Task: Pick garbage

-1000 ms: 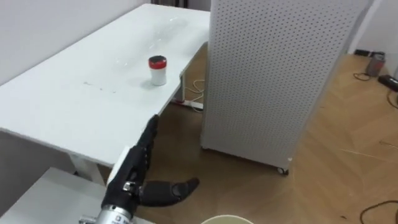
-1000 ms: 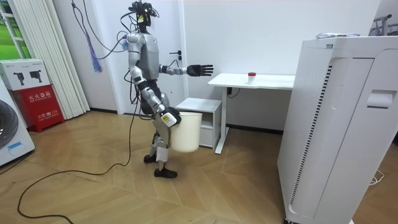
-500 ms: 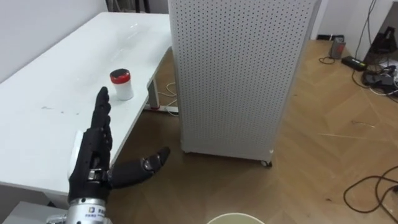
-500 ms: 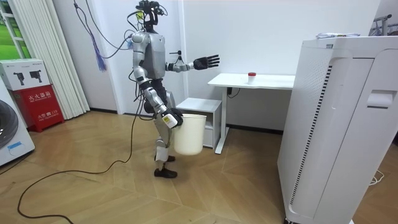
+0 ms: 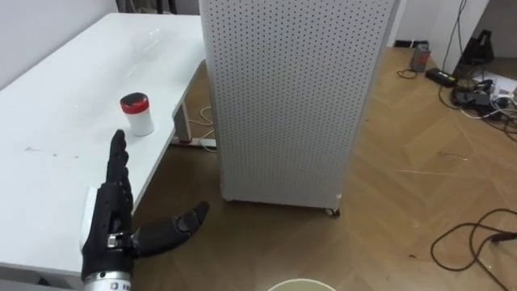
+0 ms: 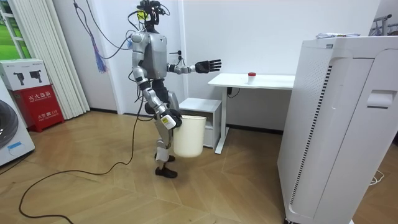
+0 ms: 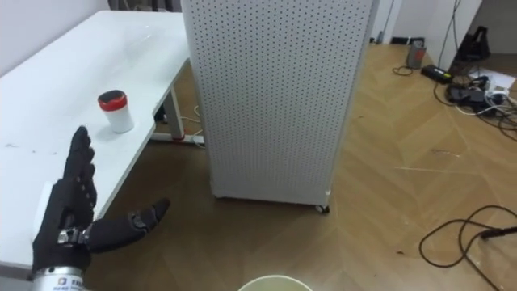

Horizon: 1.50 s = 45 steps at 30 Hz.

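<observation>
Both eye views are looking down from the robot's head, near the white desk point(image 5: 56, 105) at frame left, sharing the red-capped jar point(image 5: 137, 115) and perforated cabinet point(image 5: 283, 97). The room view is standing well off, facing the whole robot, desk, jar and cabinet.

I'm getting nothing legible: print on the red box point(image 6: 37, 99) at the room view's left edge and the left hand point(image 5: 109, 230) cuff is too small.

The white worktop point(image 5: 56, 121) carries one small white red-lidded jar point(image 5: 137, 115), upright near its right edge. Just beyond that edge, a tall white perforated cabinet point(image 5: 291, 97) stands on castors on the wooden floor point(image 5: 404, 186).
</observation>
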Tool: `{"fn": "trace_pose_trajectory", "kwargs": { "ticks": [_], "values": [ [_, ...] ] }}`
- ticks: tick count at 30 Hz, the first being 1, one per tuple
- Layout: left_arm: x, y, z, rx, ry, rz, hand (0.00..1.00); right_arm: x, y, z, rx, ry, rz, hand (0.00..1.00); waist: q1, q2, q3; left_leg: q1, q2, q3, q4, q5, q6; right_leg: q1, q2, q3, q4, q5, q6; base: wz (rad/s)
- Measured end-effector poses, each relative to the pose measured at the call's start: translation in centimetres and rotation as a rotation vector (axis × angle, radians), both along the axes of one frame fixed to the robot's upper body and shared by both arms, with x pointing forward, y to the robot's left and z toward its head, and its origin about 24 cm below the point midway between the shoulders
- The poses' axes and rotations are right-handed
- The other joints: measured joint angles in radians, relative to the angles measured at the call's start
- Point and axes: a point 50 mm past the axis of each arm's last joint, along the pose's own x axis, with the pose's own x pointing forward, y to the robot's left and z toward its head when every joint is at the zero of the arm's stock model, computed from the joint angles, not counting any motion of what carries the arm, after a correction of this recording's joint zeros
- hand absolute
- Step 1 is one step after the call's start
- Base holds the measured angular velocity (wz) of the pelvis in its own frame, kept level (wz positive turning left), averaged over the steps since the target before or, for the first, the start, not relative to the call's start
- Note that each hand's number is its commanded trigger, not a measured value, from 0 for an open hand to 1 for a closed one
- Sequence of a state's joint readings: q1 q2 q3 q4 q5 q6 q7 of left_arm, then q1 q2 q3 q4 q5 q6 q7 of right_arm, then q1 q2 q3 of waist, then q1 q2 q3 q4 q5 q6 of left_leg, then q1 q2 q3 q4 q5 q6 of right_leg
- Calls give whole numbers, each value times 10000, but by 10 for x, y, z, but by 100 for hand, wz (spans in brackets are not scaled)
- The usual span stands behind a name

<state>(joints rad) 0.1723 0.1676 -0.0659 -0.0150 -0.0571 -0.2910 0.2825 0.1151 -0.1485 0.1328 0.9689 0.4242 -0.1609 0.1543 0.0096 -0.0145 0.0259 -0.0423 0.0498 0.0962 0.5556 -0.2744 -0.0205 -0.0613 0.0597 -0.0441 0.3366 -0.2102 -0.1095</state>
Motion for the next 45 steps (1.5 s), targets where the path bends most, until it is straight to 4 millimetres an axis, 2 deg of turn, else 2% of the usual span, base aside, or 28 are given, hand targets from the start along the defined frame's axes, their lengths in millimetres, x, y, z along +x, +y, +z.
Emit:
{"fn": "trace_pose_trajectory", "kwargs": {
  "ticks": [2,4,5,7,9,10,11,12,13,14,17,18,19,20,21,22,24,25,26,27,28,30,31,32,33,37,41,45],
  "values": [
    [0,0,-2,-60,10,25,0,-4,-3,-1,-32,105,-165,100,22,6,21,-718,-167,-573,601,-43,3,23,67,188,168,-201,-158,8],
    [-1,1,-5,-111,82,100,0,-6,-5,-2,-118,226,-371,100,16,-29,23,-1622,-325,-712,289,-14,-5,17,76,413,292,-333,-168,1],
    [-1,2,-5,-146,82,218,0,-9,-6,-3,-204,369,-494,100,68,-40,14,-2210,-435,-699,-309,203,-58,33,44,498,378,-432,-153,-19],
    [-2,3,-7,-239,114,330,0,-14,-7,-4,-241,583,-602,100,267,-14,-8,-2766,-572,-762,-1857,1075,-71,64,-43,510,699,-722,-141,-27],
    [-3,6,-12,-234,287,509,0,-21,-8,-7,-229,892,-657,100,427,20,-116,-2967,-643,-877,-3065,2295,-69,115,-77,587,1214,-1327,-17,-21],
    [-4,7,-12,-178,278,551,0,-21,-7,-7,-219,915,-664,100,453,87,-201,-2945,-672,-873,-3067,2604,-48,112,-89,628,1331,-1467,50,-8],
    [-4,8,-12,41,262,598,0,-22,-7,-7,-205,926,-663,100,432,-5,-256,-2915,-796,-876,-3124,2984,99,131,-172,603,1356,-1631,253,-4],
    [-4,9,-11,198,240,615,0,-21,-7,-7,-206,899,-672,100,517,-107,-289,-2886,-864,-728,-3116,3171,250,162,-333,502,1314,-1681,313,-5],
    [-4,9,-11,256,236,627,0,-21,-8,-7,-223,882,-687,100,551,-133,-270,-2879,-891,-688,-3015,3240,351,217,-443,355,1251,-1720,378,-21],
    [-5,10,-11,281,257,680,0,-21,-8,-6,-240,880,-766,100,649,-139,-252,-2877,-960,-698,-2722,3474,628,410,-569,192,1162,-1838,465,-20],
    [-4,13,-7,292,71,803,0,-21,-8,-7,-290,904,-834,100,649,-403,-162,-2861,-1395,-504,-1824,2547,865,985,-1105,72,1102,-2335,700,4],
    [-4,13,-4,307,-100,783,0,-22,-9,-6,-313,910,-900,100,708,-519,-179,-2833,-1622,-409,-1543,2145,970,1114,-1376,22,1321,-2571,835,10],
    [-4,13,-4,314,-170,789,0,-21,-10,-6,-338,899,-913,100,751,-568,-186,-2808,-1749,-395,-1382,1918,1049,1127,-1536,-63,1581,-2676,957,-5],
    [-4,14,-2,308,-293,862,0,-19,-10,-5,-420,828,-972,100,826,-577,-184,-2748,-1883,-294,-1055,1584,1137,905,-1823,-345,2669,-2747,1105,0],
    [-4,15,-1,389,-404,928,0,-17,-10,-5,-478,804,-996,100,822,-570,-161,-2634,-1957,-159,-714,1313,1316,464,-2092,-579,4180,-2505,1412,6],
    [-3,15,1,471,-465,943,0,-17,-10,-5,-486,802,-981,100,806,-584,-145,-2556,-2010,-160,-587,1130,1364,245,-2210,-614,4852,-2252,1523,28],
    [-1,15,4,661,-650,1039,0,-17,-9,-5,-480,799,-960,100,763,-449,-123,-2042,-2028,-401,-413,581,1498,-447,-2311,-623,6779,-664,1696,34],
    [0,15,5,701,-716,1119,0,-16,-10,-5,-492,766,-961,100,761,-383,-105,-1935,-2016,-527,-425,509,1491,-592,-2316,-652,6952,-576,1731,25],
    [-1,15,6,779,-841,1339,0,-13,-11,-4,-478,667,-984,100,782,-285,-51,-1709,-2008,-786,-531,415,1482,-969,-2322,-757,7007,-924,1654,33],
    [-1,16,7,770,-923,1496,0,-11,-11,-3,-469,559,-988,100,726,-175,-11,-1544,-1949,-1016,-670,420,1475,-1354,-2284,-873,6571,-1318,1553,42],
    [-1,16,7,757,-949,1535,0,-11,-10,-3,-470,543,-957,100,683,-139,-16,-1471,-1907,-1095,-748,420,1475,-1529,-2234,-867,6134,-1436,1559,54],
    [0,17,8,743,-1045,1652,0,-13,-11,-4,-591,625,-874,100,575,-117,-27,-1190,-1854,-1515,-1013,402,1423,-1669,-2106,-831,3257,-1413,1581,57],
    [-1,17,8,764,-1048,1678,0,-15,-12,-5,-605,691,-879,100,556,-155,-56,-1131,-1856,-1558,-1074,379,1389,-1636,-2064,-820,2429,-1177,1578,66],
    [-1,18,7,748,-1005,1733,0,-18,-13,-6,-672,819,-872,100,481,-91,-92,-1026,-1789,-1771,-1113,313,1294,-1474,-1941,-863,1808,-252,1458,50],
    [-2,17,7,763,-1032,1730,0,-19,-14,-6,-711,870,-858,100,542,-45,-193,-908,-1607,-1836,-1246,279,1192,-1185,-1765,-964,1290,-127,1346,33],
    [-5,19,5,780,-1005,2026,0,-13,-12,-6,-678,787,-754,100,699,-198,-129,-164,-1275,-1806,-2174,396,991,-380,-1394,-1054,345,41,1197,-1],
    [-6,20,5,941,-966,2077,0,-12,-11,-6,-601,734,-310,100,744,-418,-187,127,-1113,-1796,-2642,424,931,-58,-1160,-1188,-193,77,1138,0],
    [-7,20,4,943,-911,2068,0,-12,-11,-6,-541,723,-133,100,745,-438,-187,212,-1059,-1845,-2880,430,922,206,-1089,-1271,-700,169,1141,1]
  ]
}}
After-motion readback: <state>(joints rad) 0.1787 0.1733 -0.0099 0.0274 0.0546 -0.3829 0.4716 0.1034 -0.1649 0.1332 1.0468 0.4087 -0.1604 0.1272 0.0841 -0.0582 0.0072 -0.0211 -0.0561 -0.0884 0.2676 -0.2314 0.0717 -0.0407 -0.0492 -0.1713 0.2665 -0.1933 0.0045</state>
